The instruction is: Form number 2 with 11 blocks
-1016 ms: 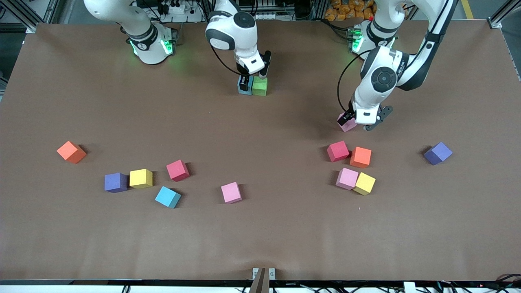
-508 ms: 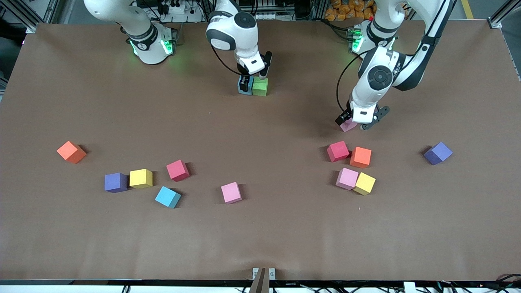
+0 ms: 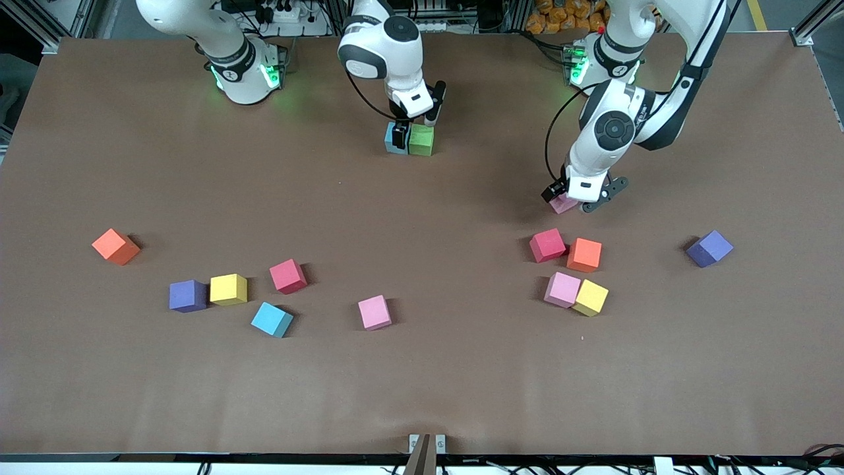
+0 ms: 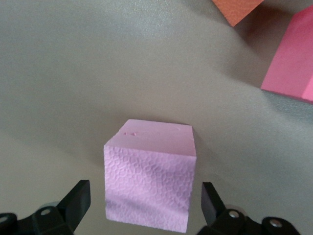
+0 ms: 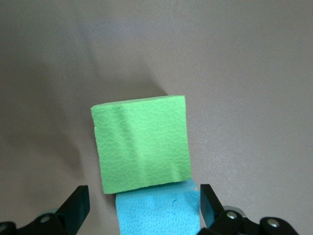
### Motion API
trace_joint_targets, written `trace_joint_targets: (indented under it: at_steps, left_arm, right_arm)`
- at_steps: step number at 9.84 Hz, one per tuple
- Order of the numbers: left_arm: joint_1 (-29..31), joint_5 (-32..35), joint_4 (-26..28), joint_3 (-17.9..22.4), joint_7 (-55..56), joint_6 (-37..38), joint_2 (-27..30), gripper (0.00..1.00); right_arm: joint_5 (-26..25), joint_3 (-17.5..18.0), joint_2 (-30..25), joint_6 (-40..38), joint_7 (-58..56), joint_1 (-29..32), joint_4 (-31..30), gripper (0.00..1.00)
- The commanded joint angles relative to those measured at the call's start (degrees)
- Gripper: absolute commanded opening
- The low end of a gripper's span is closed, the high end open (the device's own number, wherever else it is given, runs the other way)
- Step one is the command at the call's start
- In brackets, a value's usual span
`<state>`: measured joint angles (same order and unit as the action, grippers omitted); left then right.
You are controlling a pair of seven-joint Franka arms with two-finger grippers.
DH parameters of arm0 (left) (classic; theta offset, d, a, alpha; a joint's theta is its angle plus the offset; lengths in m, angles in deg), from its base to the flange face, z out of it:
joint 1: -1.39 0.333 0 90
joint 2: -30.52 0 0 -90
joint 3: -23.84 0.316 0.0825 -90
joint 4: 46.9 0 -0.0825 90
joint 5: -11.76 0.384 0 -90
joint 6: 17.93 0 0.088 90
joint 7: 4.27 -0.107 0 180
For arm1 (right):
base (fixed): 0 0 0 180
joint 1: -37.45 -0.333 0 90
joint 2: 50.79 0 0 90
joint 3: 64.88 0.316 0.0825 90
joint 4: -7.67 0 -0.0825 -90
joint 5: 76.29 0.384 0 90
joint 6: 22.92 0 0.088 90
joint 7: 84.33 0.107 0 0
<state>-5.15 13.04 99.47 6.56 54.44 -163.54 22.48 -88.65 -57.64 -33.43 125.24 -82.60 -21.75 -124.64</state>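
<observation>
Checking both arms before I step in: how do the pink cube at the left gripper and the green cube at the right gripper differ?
The pink cube stands alone; the green cube touches a light blue cube. Pink sits nearer the front camera, toward the left arm's end. Shared: both on the table, between open fingers of the left gripper and right gripper.

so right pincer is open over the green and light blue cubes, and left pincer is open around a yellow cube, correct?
Not quite: the left pincer is open around a pink cube, not yellow, as the left wrist view shows. The right pincer is open over the green cube and light blue cube.
</observation>
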Motion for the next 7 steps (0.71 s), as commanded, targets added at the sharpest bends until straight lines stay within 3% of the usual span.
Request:
trace_joint_targets:
  at_steps: [1, 2, 3, 4, 5, 6, 7]
  left_arm:
    - [0.4, 1.3, 0.2, 0.4, -0.8, -2.1, -0.9, 1.00]
    - [0.4, 1.3, 0.2, 0.7, -1.7, -2.4, -1.2, 1.00]
    - [0.4, 1.3, 0.2, 1.4, -3.4, -2.4, -1.3, 0.72]
    - [0.3, 1.3, 0.1, 1.5, -3.5, -2.4, -1.0, 0.18]
    - [-0.1, 1.2, 0.1, 1.5, -2.4, -2.3, -0.5, 0.00]
    - [-0.8, 1.0, 0.0, 1.2, 0.6, -2.0, 0.6, 0.00]
    - [-5.4, 0.7, -0.3, 1.2, 8.0, -1.8, 1.6, 0.00]
  right_arm:
    - [-0.4, 0.0, -3.3, -4.1, 0.7, -0.2, 0.0, 1.00]
    - [-0.4, 0.0, -4.4, -5.7, 0.5, -0.2, 0.0, 1.00]
    - [-0.4, 0.0, -5.3, -6.6, 0.2, -0.1, 0.0, 1.00]
    - [-0.4, -0.3, -6.3, -7.9, 0.3, 0.2, 0.1, 1.00]
    - [-0.3, -0.6, -7.8, -8.8, 0.7, 2.2, 0.1, 1.00]
    - [0.0, -0.7, -9.1, -8.9, 0.7, 5.5, 0.2, 1.00]
    - [0.7, -0.7, -9.5, -8.9, 0.6, 9.1, 0.8, 1.00]
